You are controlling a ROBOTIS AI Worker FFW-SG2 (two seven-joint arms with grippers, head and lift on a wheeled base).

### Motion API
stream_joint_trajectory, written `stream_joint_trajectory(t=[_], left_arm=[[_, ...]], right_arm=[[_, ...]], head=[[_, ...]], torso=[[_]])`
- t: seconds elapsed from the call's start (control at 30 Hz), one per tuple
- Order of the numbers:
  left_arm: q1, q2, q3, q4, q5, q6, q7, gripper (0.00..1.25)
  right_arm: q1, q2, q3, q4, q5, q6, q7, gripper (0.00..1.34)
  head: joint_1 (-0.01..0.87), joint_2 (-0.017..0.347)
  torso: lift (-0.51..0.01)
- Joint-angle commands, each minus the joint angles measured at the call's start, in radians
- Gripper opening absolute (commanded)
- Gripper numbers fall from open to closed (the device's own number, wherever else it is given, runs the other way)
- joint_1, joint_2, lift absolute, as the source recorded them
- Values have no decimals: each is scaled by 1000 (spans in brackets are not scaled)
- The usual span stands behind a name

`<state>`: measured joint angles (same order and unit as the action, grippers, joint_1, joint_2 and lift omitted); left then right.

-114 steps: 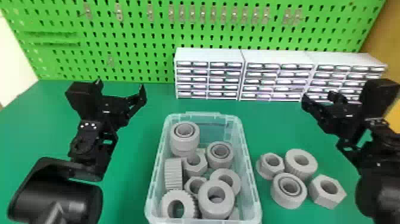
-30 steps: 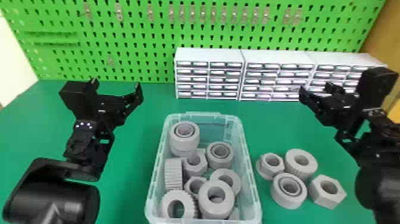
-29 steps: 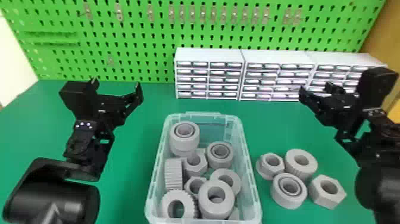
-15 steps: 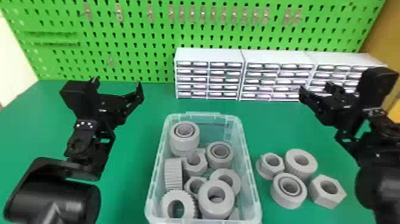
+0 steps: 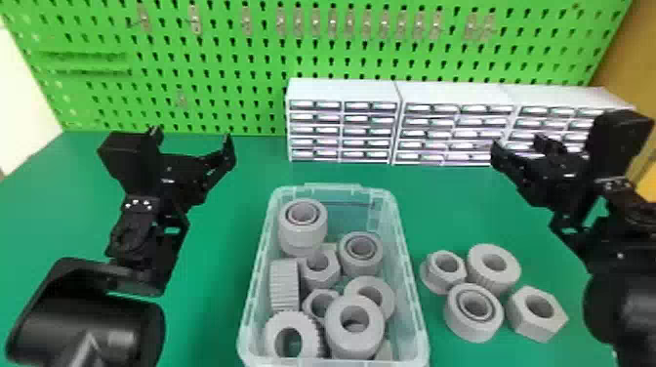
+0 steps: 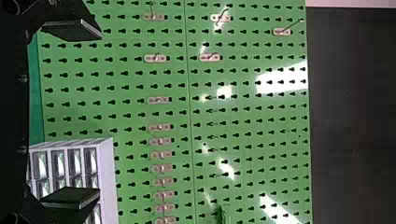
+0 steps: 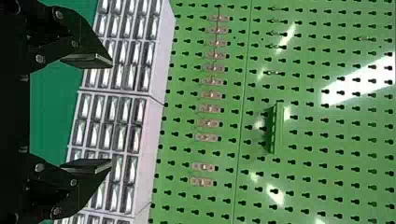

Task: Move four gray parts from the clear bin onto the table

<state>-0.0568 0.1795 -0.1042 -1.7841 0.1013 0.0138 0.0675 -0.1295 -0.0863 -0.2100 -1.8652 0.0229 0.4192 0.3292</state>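
My left gripper (image 5: 193, 139) hangs open above the table, left of the clear bin (image 5: 257, 234); its fingers are wide apart in the left wrist view (image 6: 84, 114). My right gripper (image 5: 520, 146) is over the right side, behind the loose parts, and open with nothing held in the right wrist view (image 7: 100, 113). Several gray parts lie in the bin, among them a stacked ring (image 5: 302, 234), a ribbed gear (image 5: 284, 285) and a thick ring (image 5: 354, 327). Right of the bin, a flanged nut (image 5: 432, 279), a knurled ring (image 5: 505, 280), a bearing-like ring (image 5: 468, 324) and a hex nut (image 5: 532, 327) rest on the green table.
White drawer cabinets (image 5: 341, 90) stand along the table's back edge, against a green pegboard (image 5: 234, 63) with small metal hooks. Bare green table (image 5: 219, 273) lies between the left arm and the bin.
Over the last second nothing visibly moves. Compared with the earliest frame, the left arm sits slightly farther left and the right gripper is a little higher and farther left. The parts are unchanged.
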Motion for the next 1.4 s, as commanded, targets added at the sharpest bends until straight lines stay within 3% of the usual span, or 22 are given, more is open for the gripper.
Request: stream_joint_trajectory(t=[0.0, 1.37], left_arm=[[0, 0, 1, 0, 0, 0, 0, 1140], [3, 0, 5, 0, 0, 0, 0, 1140]], right_arm=[[2, -1, 0, 0, 0, 1, -1, 833], [2, -1, 1, -2, -1, 1, -12, 831]], head=[[678, 34], [678, 34]], torso=[[-50], [-50]])
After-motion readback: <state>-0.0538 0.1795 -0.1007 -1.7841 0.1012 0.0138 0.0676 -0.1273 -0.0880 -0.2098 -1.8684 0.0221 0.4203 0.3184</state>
